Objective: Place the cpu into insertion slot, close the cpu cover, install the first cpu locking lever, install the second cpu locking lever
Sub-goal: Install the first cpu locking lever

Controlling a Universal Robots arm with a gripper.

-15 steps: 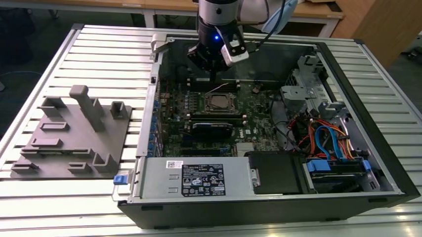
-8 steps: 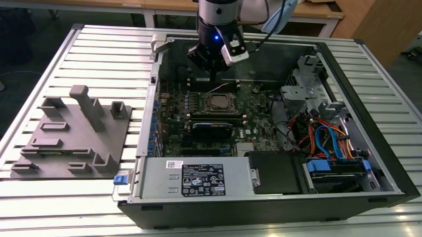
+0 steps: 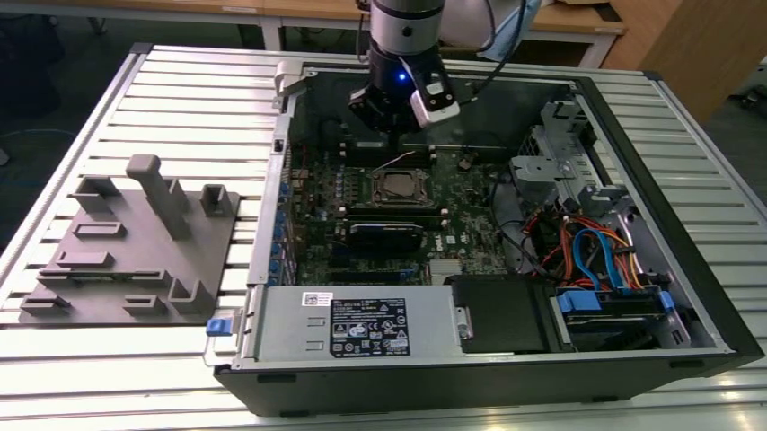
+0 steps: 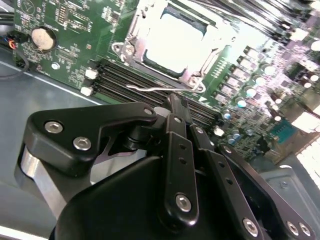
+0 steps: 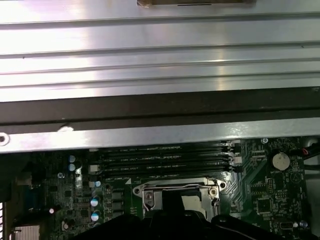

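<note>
The cpu (image 4: 172,40) lies in the insertion slot (image 3: 401,187) on the green motherboard, its silver top showing bright. The cpu cover (image 4: 134,47), a silvery frame, lies flat around it; in the first wrist view the cpu cover (image 5: 145,191) frames the cpu (image 5: 192,202). A thin wire locking lever (image 4: 147,88) sticks out free along the slot's side, over the black memory slots (image 4: 120,75). My gripper (image 4: 174,106) hangs just above the slot with its black fingers shut, and its tip is right beside the lever's end. In the exterior view my gripper (image 3: 396,139) stands over the raised lever (image 3: 393,162).
The open computer case (image 3: 671,180) lies on a slatted metal table. A grey fixture plate (image 3: 132,251) sits at the exterior view's left. The power supply (image 3: 359,328) and a drive cage with coloured cables (image 3: 599,260) crowd the case. A coin cell (image 4: 42,39) sits near the slot.
</note>
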